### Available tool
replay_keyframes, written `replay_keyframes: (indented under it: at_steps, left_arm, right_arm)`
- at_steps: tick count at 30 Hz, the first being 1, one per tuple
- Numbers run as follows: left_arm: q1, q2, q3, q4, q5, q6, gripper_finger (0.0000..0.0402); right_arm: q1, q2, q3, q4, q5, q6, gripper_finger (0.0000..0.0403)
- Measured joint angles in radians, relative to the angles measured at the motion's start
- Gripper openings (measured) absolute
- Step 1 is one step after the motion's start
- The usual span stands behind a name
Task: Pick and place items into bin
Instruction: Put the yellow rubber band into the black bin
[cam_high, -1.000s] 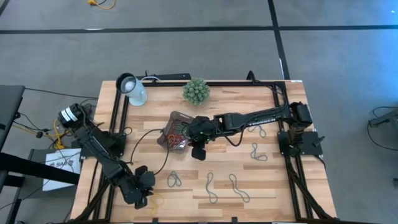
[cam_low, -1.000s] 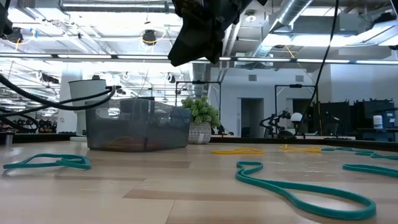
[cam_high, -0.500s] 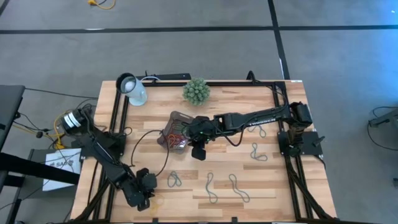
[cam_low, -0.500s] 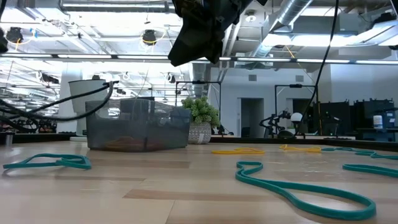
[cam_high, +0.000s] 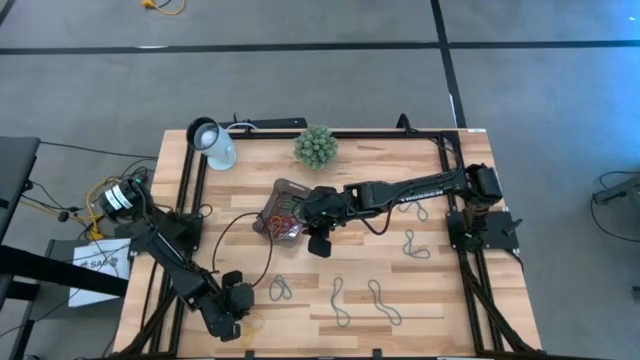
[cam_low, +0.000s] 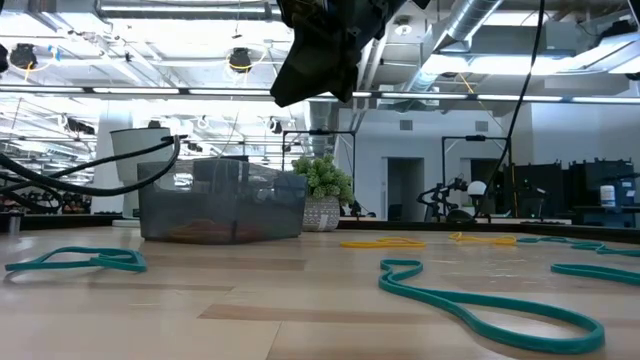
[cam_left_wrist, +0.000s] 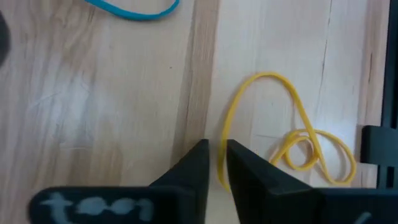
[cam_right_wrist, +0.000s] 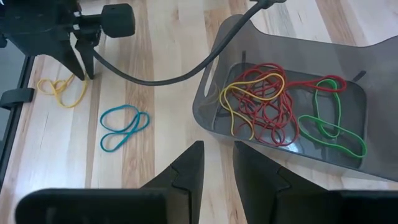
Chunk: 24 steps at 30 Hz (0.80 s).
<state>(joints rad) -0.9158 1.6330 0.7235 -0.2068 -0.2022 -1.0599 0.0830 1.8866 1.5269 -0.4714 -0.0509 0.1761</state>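
A yellow band (cam_left_wrist: 303, 138) lies flat near the table's near left corner (cam_high: 250, 325). My left gripper (cam_left_wrist: 217, 152) points down at it with only a narrow gap between its fingers. One strand of the loop (cam_left_wrist: 222, 168) runs through that gap; whether a finger touches it I cannot tell. The right wrist view shows the same gripper (cam_right_wrist: 83, 68) farther off. The smoky bin (cam_right_wrist: 214, 93) holds red, yellow and green bands (cam_right_wrist: 261, 99). My right gripper (cam_right_wrist: 217, 152) hangs open and empty above the bin's near side (cam_high: 318, 243). A teal band (cam_right_wrist: 124, 127) lies between the bin and the yellow band.
Several more teal bands lie on the near and right parts of the table (cam_high: 340, 300) (cam_high: 382, 300) (cam_high: 413, 245). A black cable (cam_right_wrist: 174, 71) curves past the bin's left end. A plant ball (cam_high: 316, 146) and a white lamp (cam_high: 212, 143) stand at the far edge.
My left gripper has come down and a little toward the table's near edge, onto the yellow band. My right gripper has kept still above the bin.
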Motion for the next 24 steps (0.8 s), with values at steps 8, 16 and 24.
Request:
replay_keyframes:
  at_steps: [8, 16, 24]
  left_arm:
    - [-0.008, 0.001, 0.021, -0.044, -0.078, 0.139, 0.0002]
    - [0.012, -0.071, 0.258, -0.478, -0.274, 0.215, 0.0]
    - [0.03, -0.135, 0.552, -0.996, -0.502, 0.215, 0.0]
  right_arm:
    - [0.0, 0.0, 0.0, 0.0, 0.0, 0.0, 0.0078]
    - [0.0, -0.031, 0.001, -0.031, -0.001, -0.001, 0.0079]
    - [0.017, -0.098, 0.002, -0.135, -0.001, 0.0, 0.0079]
